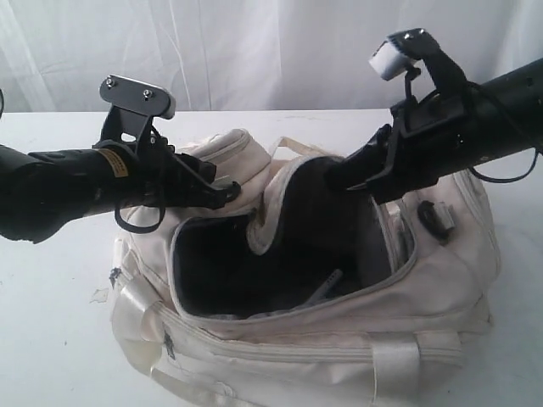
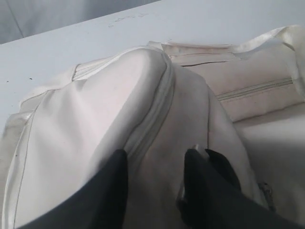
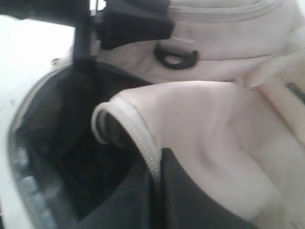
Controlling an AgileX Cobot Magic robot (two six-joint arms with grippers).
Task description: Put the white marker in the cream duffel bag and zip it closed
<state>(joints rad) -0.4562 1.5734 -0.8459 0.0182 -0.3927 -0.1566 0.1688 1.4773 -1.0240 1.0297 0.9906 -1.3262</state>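
- Anchor: left claw (image 2: 157, 153) has its fingers spread astride a zip ridge (image 2: 153, 112) of the cream duffel bag (image 1: 339, 335). Fabric sits between them, not visibly clamped. Closing firmly here would brace the bag against the zipping pull.
- Cargo: white marker (image 1: 326, 286) lies inside on the dark lining (image 1: 221, 271), below the right claw and over toward the left claw, so placing looks done.
- Closure: right claw (image 3: 156, 156) is pressed together, pinching the zip edge of the flap (image 3: 200, 124). Lay the flap flat over the opening first, then draw the zip steadily, away from the anchor.
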